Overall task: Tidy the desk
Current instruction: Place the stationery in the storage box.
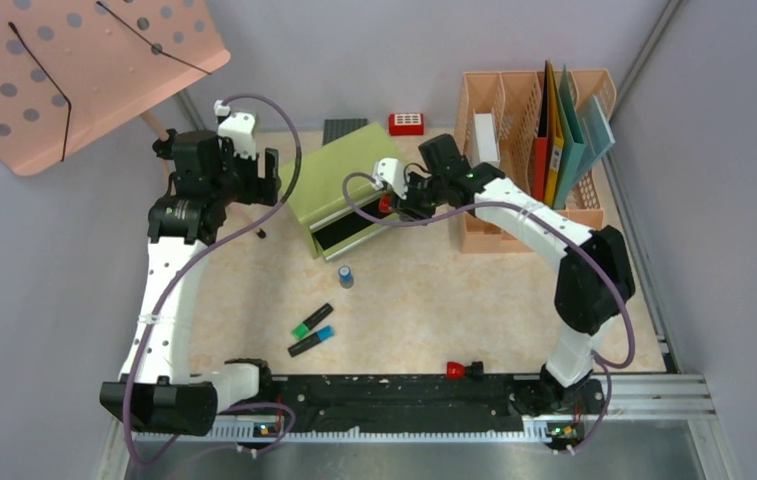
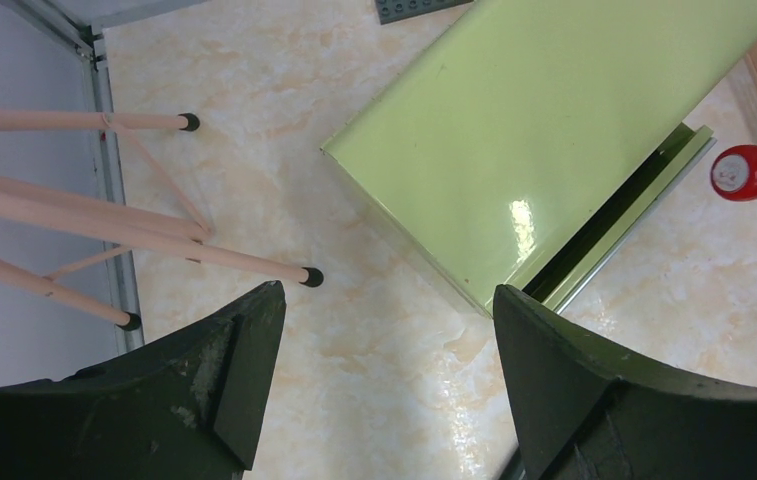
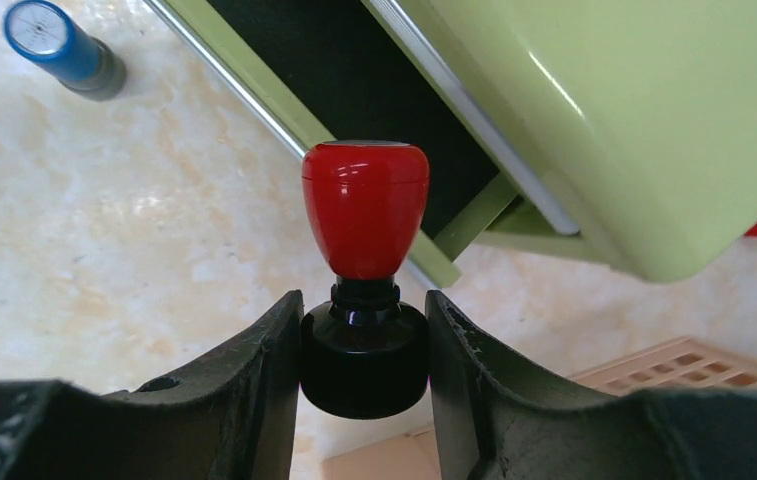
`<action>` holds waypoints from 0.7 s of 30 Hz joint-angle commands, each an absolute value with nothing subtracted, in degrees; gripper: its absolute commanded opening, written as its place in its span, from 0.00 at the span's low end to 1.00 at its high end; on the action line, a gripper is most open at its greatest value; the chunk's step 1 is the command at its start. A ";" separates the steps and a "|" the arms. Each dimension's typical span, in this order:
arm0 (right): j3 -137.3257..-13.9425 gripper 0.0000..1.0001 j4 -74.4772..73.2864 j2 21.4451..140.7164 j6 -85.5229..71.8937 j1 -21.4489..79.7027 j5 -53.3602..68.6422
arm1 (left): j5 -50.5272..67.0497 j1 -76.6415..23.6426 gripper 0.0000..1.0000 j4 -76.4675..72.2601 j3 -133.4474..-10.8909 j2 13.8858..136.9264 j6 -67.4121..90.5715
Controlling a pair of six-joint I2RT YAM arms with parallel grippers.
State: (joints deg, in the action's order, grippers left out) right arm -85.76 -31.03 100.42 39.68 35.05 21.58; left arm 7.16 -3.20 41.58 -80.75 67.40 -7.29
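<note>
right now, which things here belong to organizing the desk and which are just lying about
Likely job: red stamp in right gripper, green drawer, blue stamp, green highlighter, blue highlighter, second red stamp on desk.
Lying about: peach perforated board, file rack with folders.

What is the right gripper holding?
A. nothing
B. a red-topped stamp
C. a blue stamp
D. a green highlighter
B: in the right wrist view, the right gripper is closed on the black base of the red-topped stamp.
</note>
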 commanded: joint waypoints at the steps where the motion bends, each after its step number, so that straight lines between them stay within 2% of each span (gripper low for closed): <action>1: -90.91 0.13 -33.24 104.11 52.53 37.82 18.23 | 9.05 -2.24 0.82 39.46 -83.38 67.06 -5.87; 21: -94.53 0.11 -28.50 110.02 68.95 43.47 9.67 | 9.20 -1.67 0.82 38.01 -82.20 67.51 -6.95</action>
